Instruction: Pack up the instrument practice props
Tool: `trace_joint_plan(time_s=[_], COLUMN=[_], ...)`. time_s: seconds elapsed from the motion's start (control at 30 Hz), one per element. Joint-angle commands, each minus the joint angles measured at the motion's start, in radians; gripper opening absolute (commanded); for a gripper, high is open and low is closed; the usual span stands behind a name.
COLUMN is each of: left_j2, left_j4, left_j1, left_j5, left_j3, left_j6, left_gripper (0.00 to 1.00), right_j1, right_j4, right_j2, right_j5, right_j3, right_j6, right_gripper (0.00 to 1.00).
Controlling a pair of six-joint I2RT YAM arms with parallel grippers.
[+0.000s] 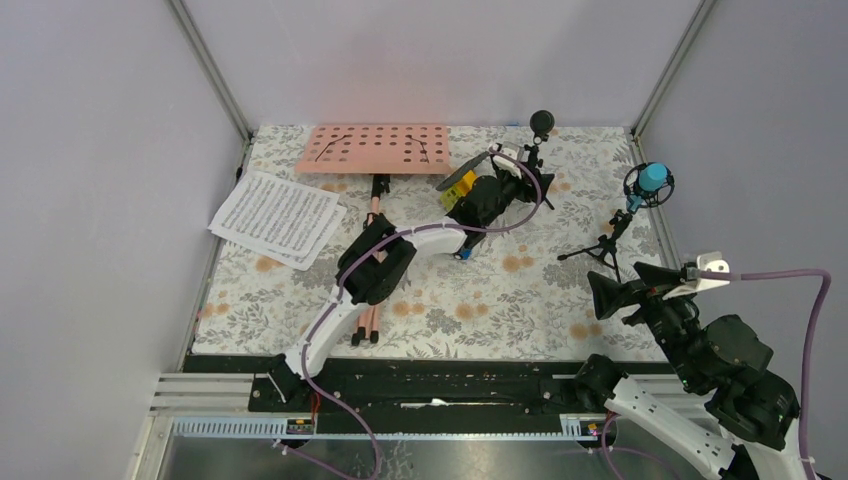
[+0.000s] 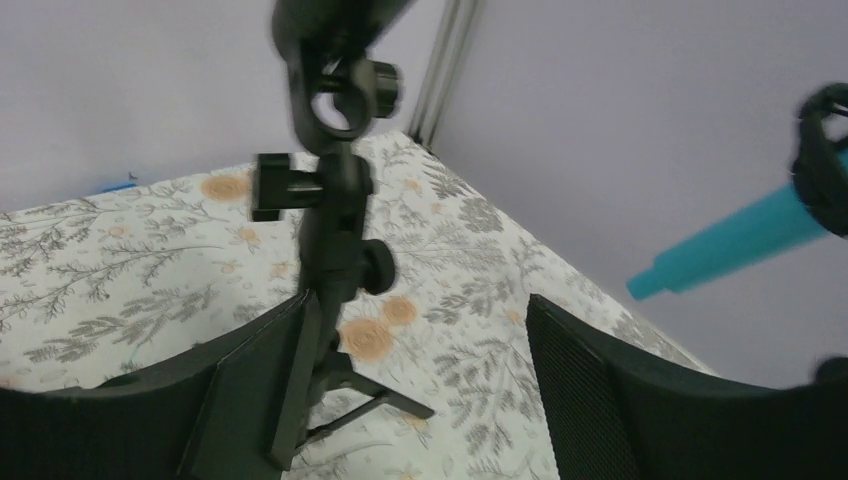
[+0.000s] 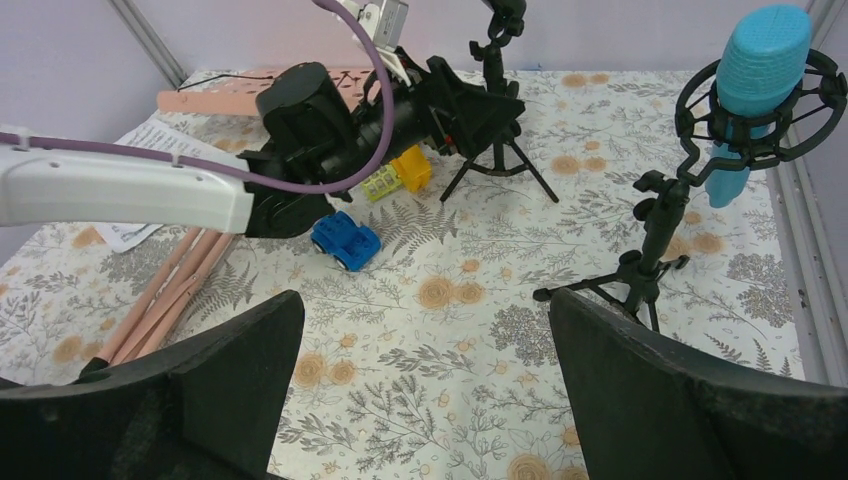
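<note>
The black mic [image 1: 541, 122] stands on its small tripod [image 2: 335, 215] at the back of the table. My left gripper [image 1: 522, 178] is open around the tripod's stem, which is against the left finger [image 2: 250, 390] in the left wrist view. The blue mic [image 1: 652, 180] stands on its tripod [image 3: 640, 275] at the right. My right gripper [image 1: 625, 282] is open and empty, near and in front of that tripod. The pink perforated music stand [image 1: 375, 148] lies flat at the back, its legs [image 1: 370, 300] pointing towards me. White sheet-music pages [image 1: 278, 217] lie at the left.
A yellow-green toy block [image 1: 458, 187] and a small blue toy car [image 3: 345, 240] lie under the left arm [image 3: 120, 190]. Grey walls and metal posts close in the floral mat [image 1: 450, 300] on three sides.
</note>
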Motion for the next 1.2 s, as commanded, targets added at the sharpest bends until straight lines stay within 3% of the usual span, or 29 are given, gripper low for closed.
trace_joint_plan(time_s=[0.0, 0.47, 0.7, 0.83, 0.97, 1.17], left_j2=[0.119, 0.349, 0.395, 0.397, 0.358, 0.351], left_j4=[-0.030, -0.096, -0.088, -0.086, -0.052, -0.016], left_j1=[0.031, 0.064, 0.064, 0.060, 0.050, 0.050], left_j5=[0.009, 0.007, -0.004, 0.059, 0.071, 0.077], left_j3=[0.202, 0.521, 0.560, 0.558, 0.485, 0.500], left_j6=[-0.034, -0.055, -0.049, -0.010, 0.011, -0.019], left_gripper=[0.82, 0.87, 0.73, 0.70, 0.59, 0.54], right_j1=[-0.001, -0.001, -0.002, 0.000, 0.000, 0.000], right_j4=[0.010, 0.005, 0.005, 0.006, 0.006, 0.004], right_j2=[-0.004, 0.019, 0.021, 0.019, 0.013, 0.012], right_j5=[0.032, 0.024, 0.025, 0.025, 0.026, 0.023], right_j3=[-0.003, -0.014, -0.021, -0.021, -0.024, -0.029], right_j6=[-0.018, -0.006, 0.000, 0.001, 0.004, 0.013], right_gripper=[1.00, 1.00, 1.00, 1.00, 1.00, 1.00])
